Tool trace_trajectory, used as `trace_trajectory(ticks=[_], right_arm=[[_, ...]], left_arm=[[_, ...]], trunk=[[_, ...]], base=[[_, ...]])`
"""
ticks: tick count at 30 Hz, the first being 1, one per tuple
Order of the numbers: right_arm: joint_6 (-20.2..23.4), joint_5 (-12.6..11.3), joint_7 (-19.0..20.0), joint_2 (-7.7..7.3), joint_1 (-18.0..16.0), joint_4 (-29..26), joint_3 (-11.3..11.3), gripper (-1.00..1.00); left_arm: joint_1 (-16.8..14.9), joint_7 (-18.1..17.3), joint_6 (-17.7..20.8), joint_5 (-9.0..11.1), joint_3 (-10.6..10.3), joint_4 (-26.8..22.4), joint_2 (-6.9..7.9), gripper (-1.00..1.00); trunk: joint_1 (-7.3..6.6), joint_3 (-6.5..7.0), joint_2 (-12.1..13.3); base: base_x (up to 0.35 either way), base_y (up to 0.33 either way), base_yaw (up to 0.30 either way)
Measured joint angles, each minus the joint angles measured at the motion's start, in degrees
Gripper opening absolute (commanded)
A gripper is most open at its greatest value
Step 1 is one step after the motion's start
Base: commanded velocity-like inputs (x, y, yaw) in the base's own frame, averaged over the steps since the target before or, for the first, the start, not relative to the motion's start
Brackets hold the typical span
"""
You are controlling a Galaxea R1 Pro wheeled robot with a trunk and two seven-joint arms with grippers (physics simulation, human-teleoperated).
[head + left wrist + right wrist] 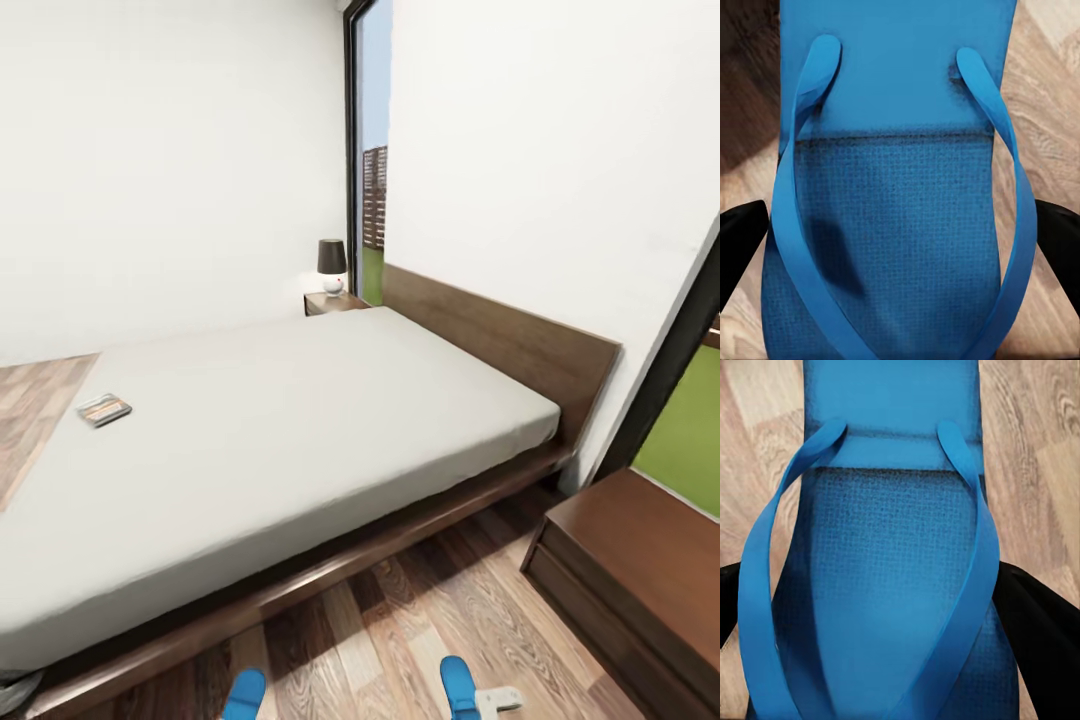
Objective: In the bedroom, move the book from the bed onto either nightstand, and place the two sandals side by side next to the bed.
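Sandals (458, 686) in both pincers — book (104, 409) on bed (300, 430)

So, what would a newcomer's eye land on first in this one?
Probably the bright blue: each wrist view looks straight down on a sandal, the left sandal and the right sandal, with dark claw fingers flanking each side. In the head view the big pale-grey bed dominates, with the small book lying near its far left edge and a dark-shaded lamp on the nightstand behind.
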Motion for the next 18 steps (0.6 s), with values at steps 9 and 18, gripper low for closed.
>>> trace_trajectory(ticks=[9,18], right_arm=[[-3.07,0.30,0.00,0.00,0.02,2.05,-0.05,-1.00],[-3.61,0.17,0.00,0.00,0.02,2.46,-0.06,-1.00]], left_arm=[[0.00,0.00,-0.03,0.04,0.00,0.00,0.00,-1.00],[0.00,0.00,-0.15,0.05,0.00,0.00,0.00,-1.00]], trunk=[[0.00,-0.10,0.00],[0.00,-0.29,0.00]], base=[[0.010,0.000,0.278],[0.001,0.000,0.241]])
